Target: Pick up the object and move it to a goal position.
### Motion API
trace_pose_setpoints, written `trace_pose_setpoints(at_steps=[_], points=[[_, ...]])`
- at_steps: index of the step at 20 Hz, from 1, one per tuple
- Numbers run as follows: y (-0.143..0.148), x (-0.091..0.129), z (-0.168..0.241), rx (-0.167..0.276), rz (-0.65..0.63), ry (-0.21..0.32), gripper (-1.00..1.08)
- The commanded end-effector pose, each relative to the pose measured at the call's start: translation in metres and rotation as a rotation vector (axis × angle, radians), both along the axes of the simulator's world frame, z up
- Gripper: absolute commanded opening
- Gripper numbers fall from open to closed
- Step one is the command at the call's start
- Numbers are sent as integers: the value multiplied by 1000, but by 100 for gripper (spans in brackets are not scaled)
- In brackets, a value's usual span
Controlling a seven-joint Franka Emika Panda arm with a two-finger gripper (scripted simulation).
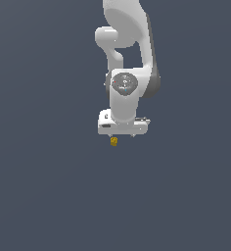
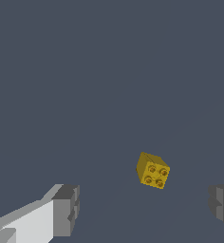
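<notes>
- Object (image 1: 114, 141): tiny mustard-yellow piece; in the exterior view it sits just below the white pincer body, toward that body's left end as the exterior view shows it.
- Exterior view does not show whether the object touches the pincer; it is too small there to make out shape or contact.
- Wrist view: object (image 2: 153, 170) reads as a small yellow block, tilted, one face carrying four round bumps in a two-by-two pattern. A plainer face shows beside the bumped one.
- Wrist view: the object lies between the two fingers, nearer the dark grey one than the white one, with bare grey visible on both sides of it. Neither finger touches it.
- Pincer (image 2: 142, 211): spread wide. One finger (image 2: 57, 213) is white with a grey pad; the other pad (image 2: 222, 204) is cut off by the picture's edge. Clear gap between them.
- Exterior view: pincer (image 1: 122, 136) hangs downward under the arm (image 1: 129, 59); its fingers are hardly seen there, only two short stubs under the white body.
- Arm: white links with grey joint covers, a round grey cap on the wrist facing the camera; it descends from the top of the exterior view.
- Surroundings: uniform dark blue-grey in both views; no table edge can be made out.
</notes>
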State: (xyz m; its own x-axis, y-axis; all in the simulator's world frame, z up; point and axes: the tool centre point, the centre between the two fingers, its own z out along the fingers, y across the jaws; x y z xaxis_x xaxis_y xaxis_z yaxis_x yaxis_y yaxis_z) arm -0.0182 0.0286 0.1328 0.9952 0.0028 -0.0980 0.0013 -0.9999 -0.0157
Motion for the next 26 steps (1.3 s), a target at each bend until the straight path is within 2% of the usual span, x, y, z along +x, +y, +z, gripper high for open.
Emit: trace_pose_setpoints(at_steps=[1, 26], points=[[0, -1, -1, 0, -3, 0, 100], [-37, -34, -60, -29, -274, -93, 100]])
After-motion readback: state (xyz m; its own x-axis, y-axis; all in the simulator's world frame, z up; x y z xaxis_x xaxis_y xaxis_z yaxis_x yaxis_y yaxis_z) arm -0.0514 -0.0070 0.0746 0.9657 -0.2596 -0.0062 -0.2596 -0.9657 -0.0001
